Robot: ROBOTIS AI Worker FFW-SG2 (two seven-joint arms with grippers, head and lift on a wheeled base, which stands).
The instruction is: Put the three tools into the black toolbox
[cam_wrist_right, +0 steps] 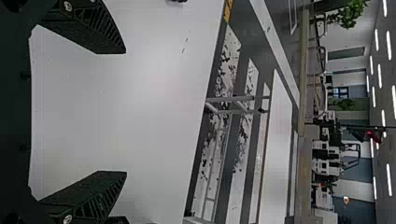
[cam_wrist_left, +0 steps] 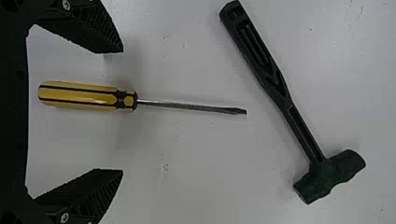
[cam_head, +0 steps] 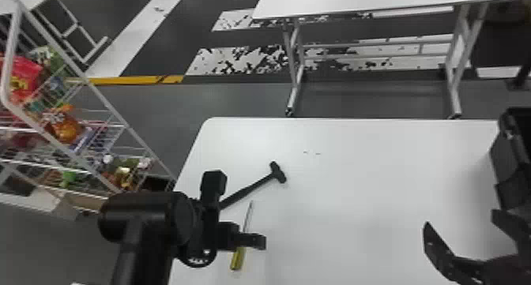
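Over the white table's left side, an open gripper straddles a screwdriver

In the head view, the screwdriver point(cam_head: 237, 259) lies flat on the white table point(cam_head: 371, 173), yellow-and-black handle towards the robot and blade pointing away, its long axis veering slightly right. The hammer point(cam_head: 278, 172) lies beyond it on a slant: head far and to the right, handle running back leftward and nearer the robot, partly behind the left arm.

The left arm comes in from the bottom edge and reaches out over the table. Its gripper point(cam_head: 241, 240) has its fingers spread wide, gripping nothing; the left wrist view shows the screwdriver's handle lying between them, touching neither. The right gripper point(cam_head: 460, 220) is over the table's right side, nearer the robot than the toolbox, its fingers also wide apart and holding nothing.

Counted up, two tools show, one screwdriver and one hammer, both on the table, along with one black toolbox point(cam_head: 511, 154) at its right end, cut by the head view's edge. Beyond stands one more white table point(cam_head: 375, 0).
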